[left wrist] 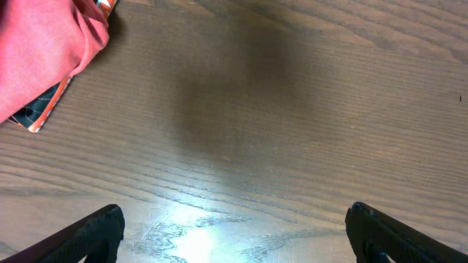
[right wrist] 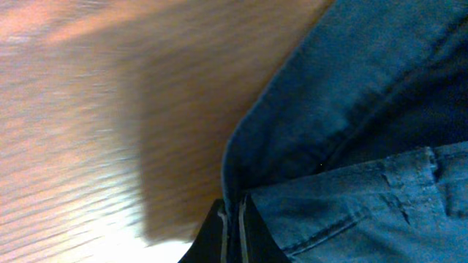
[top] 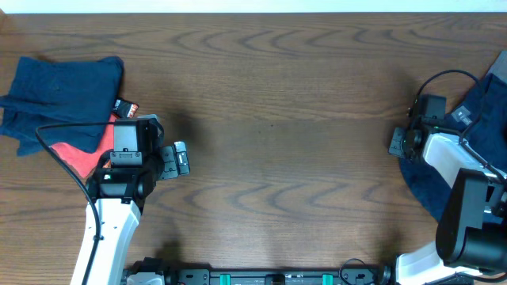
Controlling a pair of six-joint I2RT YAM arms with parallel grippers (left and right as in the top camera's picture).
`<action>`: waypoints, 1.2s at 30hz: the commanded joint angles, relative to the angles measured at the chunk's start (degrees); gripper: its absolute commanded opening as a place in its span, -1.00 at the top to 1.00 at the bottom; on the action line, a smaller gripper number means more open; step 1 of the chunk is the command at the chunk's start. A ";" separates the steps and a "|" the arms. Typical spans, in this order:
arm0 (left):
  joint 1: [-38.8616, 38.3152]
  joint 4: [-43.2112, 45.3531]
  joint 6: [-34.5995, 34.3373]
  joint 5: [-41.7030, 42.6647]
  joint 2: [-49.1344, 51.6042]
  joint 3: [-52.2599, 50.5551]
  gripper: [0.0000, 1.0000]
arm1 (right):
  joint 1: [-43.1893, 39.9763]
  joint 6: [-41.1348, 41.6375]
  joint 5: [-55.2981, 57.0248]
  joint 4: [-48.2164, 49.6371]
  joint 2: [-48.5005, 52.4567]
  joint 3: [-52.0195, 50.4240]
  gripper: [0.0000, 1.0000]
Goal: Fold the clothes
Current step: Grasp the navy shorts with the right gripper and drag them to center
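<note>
Pinching the hem of the navy shorts with the right end effector, jaws drawn almost together, stitched edge running down between the dark fingers. Reads up close as a soft, denim-like weave: mid-to-dark blue, doubled seams, a puckered line of stitching, broad creases. Lies heaped at the right edge of the surface, partly beneath the right arm, rumpled and unfolded. Spreads the left end effector wide at the near left, black tapered fingers far apart and gripping nothing, with only brown wood grain and a bright patch of glare between them. Hovers just beside a red cloth, smooth and matte, bunched into soft rounded folds. Pokes out from under that cloth as a flat card tag, orange-edged with a dark check print. Sits farther back, toward the far left corner, as a folded navy garment: roughly rectangular, layered, edges a little uneven, near side meeting the red cloth.
</note>
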 commanded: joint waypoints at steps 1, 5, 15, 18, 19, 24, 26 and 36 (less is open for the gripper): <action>0.11 0.20 0.76 -0.07 0.20 1.01 -0.96 | 0.20 -1.07 -18.01 -1.01 -4.11 3.69 0.97; 0.11 0.17 0.76 -0.07 0.20 1.01 -0.96 | 2.58 -2.99 -33.44 -2.16 -12.02 12.04 0.98; 0.11 0.11 0.76 -0.04 0.20 1.01 -0.96 | 28.41 -11.13 -39.26 -7.89 -19.02 18.82 0.90; 0.11 -0.02 0.76 -0.04 0.20 1.01 -0.96 | 36.79 -12.79 -37.40 -8.79 -16.90 17.73 0.87; 0.11 -0.04 0.76 -0.04 0.20 1.01 -0.96 | 39.06 -12.76 -35.63 -8.83 -15.89 17.57 0.87; 0.11 -0.02 0.76 -0.04 0.20 1.01 -0.96 | 46.62 -12.81 -31.54 -8.00 -10.43 17.51 0.59; 0.11 -0.02 0.76 -0.04 0.20 1.01 -0.96 | 47.76 -12.41 -26.32 -7.23 -9.27 17.51 0.33; 0.11 1.22 -1.92 6.49 0.20 1.01 -0.96 | 38.77 6.45 -2.40 -12.39 -18.08 18.40 -0.97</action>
